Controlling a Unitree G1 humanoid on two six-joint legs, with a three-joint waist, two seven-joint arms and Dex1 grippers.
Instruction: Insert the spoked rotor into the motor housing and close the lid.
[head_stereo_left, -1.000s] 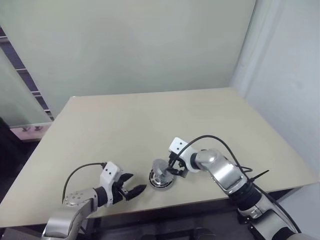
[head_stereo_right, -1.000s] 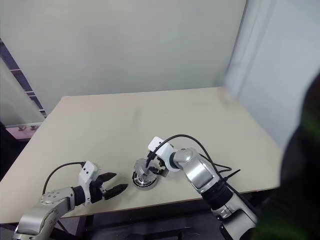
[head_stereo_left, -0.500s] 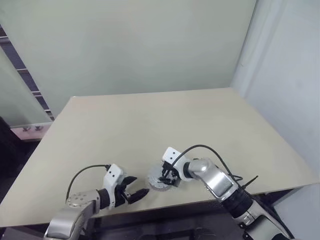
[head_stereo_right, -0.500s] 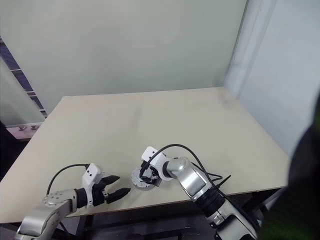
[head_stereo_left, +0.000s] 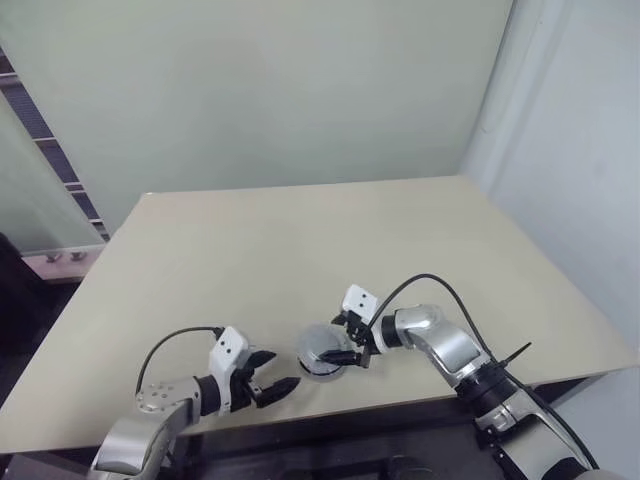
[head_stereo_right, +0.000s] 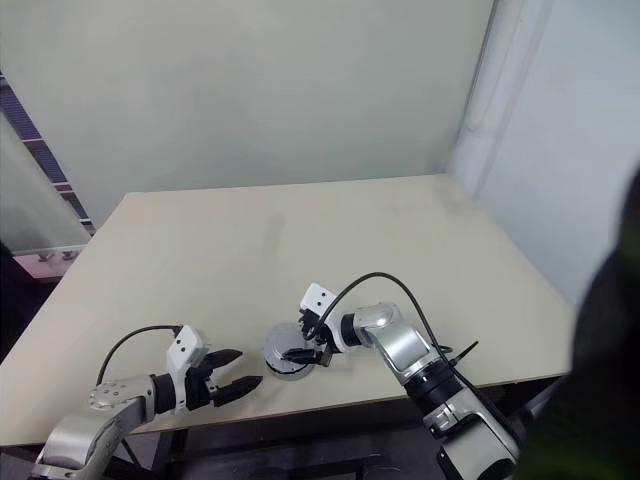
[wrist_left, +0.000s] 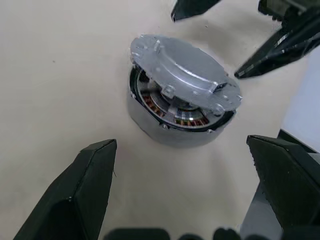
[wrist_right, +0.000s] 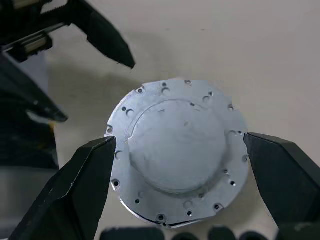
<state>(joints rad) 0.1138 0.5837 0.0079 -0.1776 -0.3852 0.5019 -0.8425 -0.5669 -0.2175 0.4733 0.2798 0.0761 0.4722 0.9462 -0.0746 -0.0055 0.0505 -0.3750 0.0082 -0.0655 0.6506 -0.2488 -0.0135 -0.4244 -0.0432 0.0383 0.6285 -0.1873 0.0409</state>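
Observation:
The motor housing (head_stereo_left: 322, 358) stands near the table's front edge, and copper windings show under its rim (wrist_left: 170, 125). A silver lid (wrist_left: 185, 75) with small holes rests tilted on top of it, also seen from above (wrist_right: 180, 150). The spoked rotor is hidden. My right gripper (head_stereo_left: 340, 340) hovers open over the lid, one finger (wrist_right: 80, 195) on each side of its rim. My left gripper (head_stereo_left: 282, 384) is open just left of the housing, pointing at it, and its fingers (wrist_left: 85, 190) stand apart from the housing wall.
The beige table (head_stereo_left: 300, 240) stretches away behind the housing. Its front edge (head_stereo_left: 330, 405) runs close below both grippers. A pale wall (head_stereo_left: 570, 200) stands beyond the table's right side.
My right wrist has turned over the housing, and the lid now lies lower and flatter on it than a second ago. The left gripper has moved a little closer to the housing.

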